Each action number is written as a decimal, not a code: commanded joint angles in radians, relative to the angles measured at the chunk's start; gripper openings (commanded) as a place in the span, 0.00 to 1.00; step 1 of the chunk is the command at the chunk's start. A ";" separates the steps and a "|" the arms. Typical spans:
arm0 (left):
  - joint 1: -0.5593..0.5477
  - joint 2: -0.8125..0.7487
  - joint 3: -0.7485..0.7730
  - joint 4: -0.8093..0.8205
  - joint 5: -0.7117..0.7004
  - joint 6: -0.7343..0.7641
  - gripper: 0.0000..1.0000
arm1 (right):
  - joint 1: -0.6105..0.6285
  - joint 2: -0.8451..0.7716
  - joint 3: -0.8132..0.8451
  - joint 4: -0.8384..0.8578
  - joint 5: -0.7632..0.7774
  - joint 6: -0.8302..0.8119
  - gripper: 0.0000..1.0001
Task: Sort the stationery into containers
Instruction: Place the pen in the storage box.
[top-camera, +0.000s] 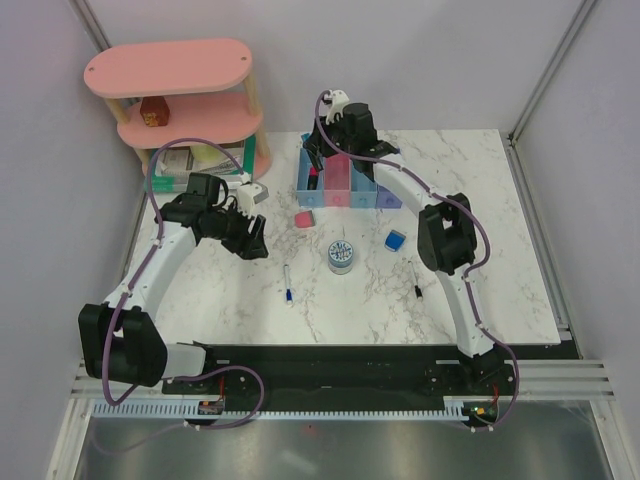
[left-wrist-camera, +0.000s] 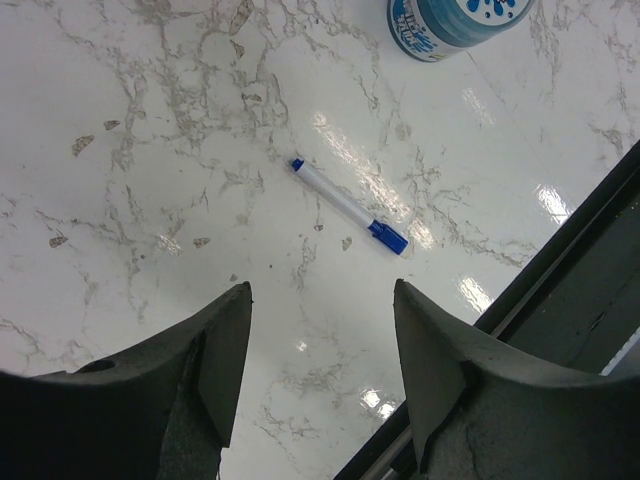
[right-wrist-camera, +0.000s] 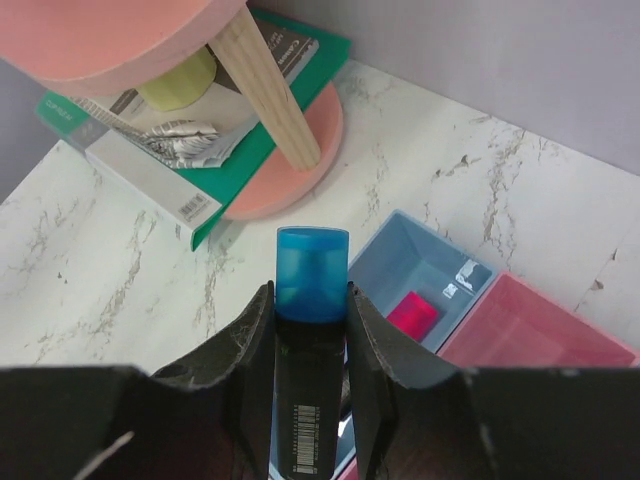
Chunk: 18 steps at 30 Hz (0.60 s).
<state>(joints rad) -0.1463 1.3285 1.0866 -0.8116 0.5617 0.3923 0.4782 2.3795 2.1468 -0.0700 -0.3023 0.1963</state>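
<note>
My right gripper is shut on the black marker, whose blue cap points up, above the back end of the leftmost light blue bin. A red item lies in that bin, and the pink bin is beside it. The top view shows this gripper over the row of four bins. My left gripper is open and empty above the table, short of the white pen with blue cap and the blue-white tin. The pink eraser, blue block and thin black pen lie on the table.
The pink tiered shelf stands at the back left with a red-brown box on its middle tier and a green-edged stack of books at its foot. The black base rail runs along the near edge.
</note>
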 joint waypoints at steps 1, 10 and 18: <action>-0.004 -0.008 -0.002 -0.006 0.046 0.037 0.65 | -0.001 0.055 0.071 0.061 -0.006 0.041 0.00; -0.009 0.003 0.007 -0.012 0.056 0.037 0.65 | -0.001 0.159 0.133 0.104 -0.004 0.061 0.00; -0.013 0.023 0.018 -0.012 0.061 0.043 0.66 | -0.003 0.156 0.068 0.088 -0.008 0.039 0.20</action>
<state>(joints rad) -0.1543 1.3365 1.0866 -0.8162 0.5865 0.3939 0.4778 2.5561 2.2292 -0.0208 -0.2989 0.2405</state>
